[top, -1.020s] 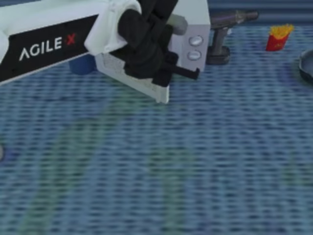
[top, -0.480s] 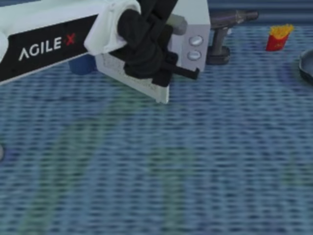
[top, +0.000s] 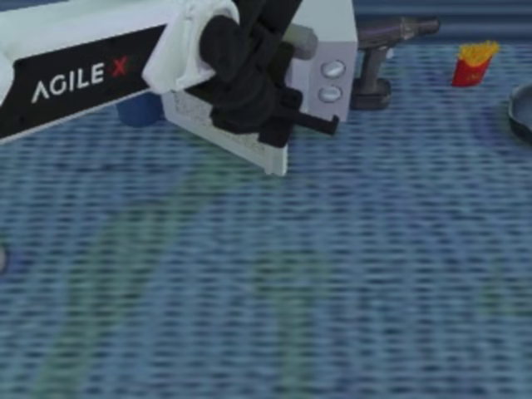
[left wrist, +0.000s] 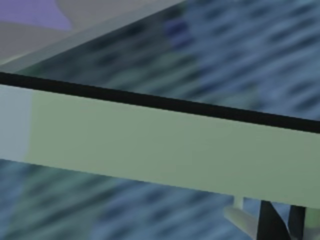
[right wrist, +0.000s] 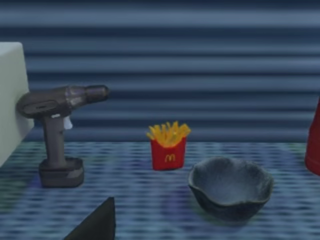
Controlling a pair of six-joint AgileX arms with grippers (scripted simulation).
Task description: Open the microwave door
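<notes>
Fingers of the left gripper, spread unclear, sit at the free edge of the flat white mesh-windowed microwave door, ajar at the worktop's back-left: stiff, light, hinged, best pulled there.

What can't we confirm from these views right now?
- Left gripper jaws on the microwave door: the top view has the left arm covering the contact.
- Inside of the microwave: hidden by that arm.
- Left wrist view: a pale panel crosses much of it.
- Dark bowl: cut off at the top view's right edge.
- Red object: cut off in the right wrist view.
</notes>
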